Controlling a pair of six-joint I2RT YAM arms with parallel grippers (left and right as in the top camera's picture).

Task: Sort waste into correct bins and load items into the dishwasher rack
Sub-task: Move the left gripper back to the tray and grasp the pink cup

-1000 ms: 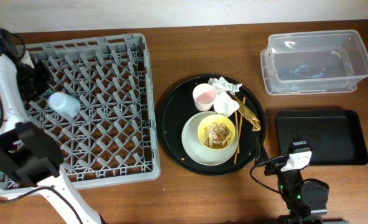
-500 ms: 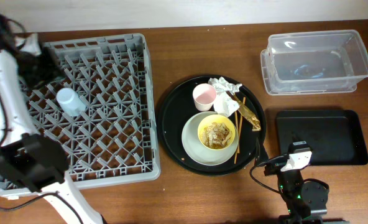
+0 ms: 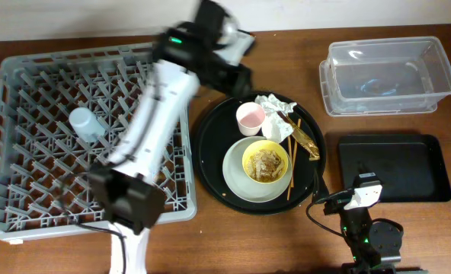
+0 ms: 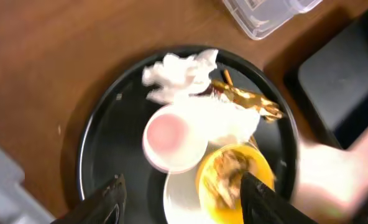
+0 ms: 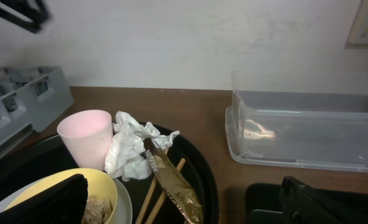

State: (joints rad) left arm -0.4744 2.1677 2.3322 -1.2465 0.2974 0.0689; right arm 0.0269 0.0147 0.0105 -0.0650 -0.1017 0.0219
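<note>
Found left gripper (image 4: 184, 198) partly open and empty, poised over the pink cup (image 4: 170, 138) on the round black tray (image 4: 103, 155). Found right gripper (image 5: 184, 200) parted wide, holding nothing, low beside the flat black tray (image 3: 397, 167). Logged blue cup (image 3: 83, 124) lying in the dishwasher rack (image 3: 27, 198).

Judged likely faults: snagging the napkins (image 4: 181, 71) crowded against the pink cup on closing; nudging the yellow bowl (image 4: 234, 177) and spilling food scraps (image 3: 267, 163); tipping the pink cup through an off-centre pinch.

Could not resolve fine detail in the left wrist view through motion blur. Marked plate (image 3: 237, 179) as largely covered by the yellow bowl, chopsticks (image 3: 290, 164) as barely distinguishable, clear tub (image 3: 385, 76) contents as unclear.
</note>
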